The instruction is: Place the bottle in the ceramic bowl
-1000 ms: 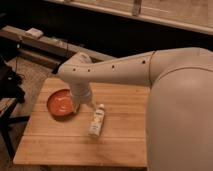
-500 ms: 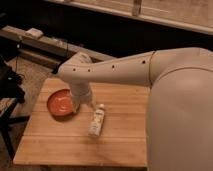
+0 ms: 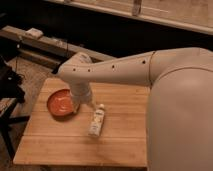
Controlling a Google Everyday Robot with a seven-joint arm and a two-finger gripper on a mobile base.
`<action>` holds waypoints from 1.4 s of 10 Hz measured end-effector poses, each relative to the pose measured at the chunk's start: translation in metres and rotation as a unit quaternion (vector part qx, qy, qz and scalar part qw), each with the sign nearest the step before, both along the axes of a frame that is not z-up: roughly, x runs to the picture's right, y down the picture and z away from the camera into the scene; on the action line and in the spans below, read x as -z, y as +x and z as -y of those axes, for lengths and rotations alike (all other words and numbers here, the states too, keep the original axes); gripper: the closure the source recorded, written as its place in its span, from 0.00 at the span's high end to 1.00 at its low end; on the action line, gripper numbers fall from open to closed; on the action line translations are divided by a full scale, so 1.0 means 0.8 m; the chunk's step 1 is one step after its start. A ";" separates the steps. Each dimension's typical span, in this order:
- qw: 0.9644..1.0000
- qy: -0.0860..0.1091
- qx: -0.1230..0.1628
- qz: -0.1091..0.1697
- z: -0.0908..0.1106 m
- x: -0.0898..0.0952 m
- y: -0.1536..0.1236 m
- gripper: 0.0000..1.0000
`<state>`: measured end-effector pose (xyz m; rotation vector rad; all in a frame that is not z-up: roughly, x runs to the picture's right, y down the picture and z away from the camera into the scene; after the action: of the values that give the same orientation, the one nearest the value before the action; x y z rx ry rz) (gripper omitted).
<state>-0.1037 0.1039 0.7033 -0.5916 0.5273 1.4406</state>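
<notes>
The pale bottle (image 3: pixel 96 121) with a white cap lies on its side on the wooden table (image 3: pixel 115 140), cap pointing away. The orange-red ceramic bowl (image 3: pixel 61 103) sits to its left near the table's left edge and holds nothing. My gripper (image 3: pixel 84 103) hangs from the white arm between the bowl and the bottle, well above the bottle's cap end and over the bowl's right rim. It holds nothing that I can see.
My large white arm (image 3: pixel 175 95) fills the right side and hides the table's right part. A dark stand (image 3: pixel 10 87) is left of the table. A low shelf (image 3: pixel 45 42) runs behind.
</notes>
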 end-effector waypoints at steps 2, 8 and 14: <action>1.000 0.000 0.000 0.000 0.000 0.000 0.000 0.65; 1.000 0.023 -0.008 -0.006 -0.045 -0.030 0.003 0.65; 0.999 0.020 -0.010 -0.024 -0.092 -0.092 0.020 0.65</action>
<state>-0.0880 0.1775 0.7770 -0.5327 0.5317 1.4840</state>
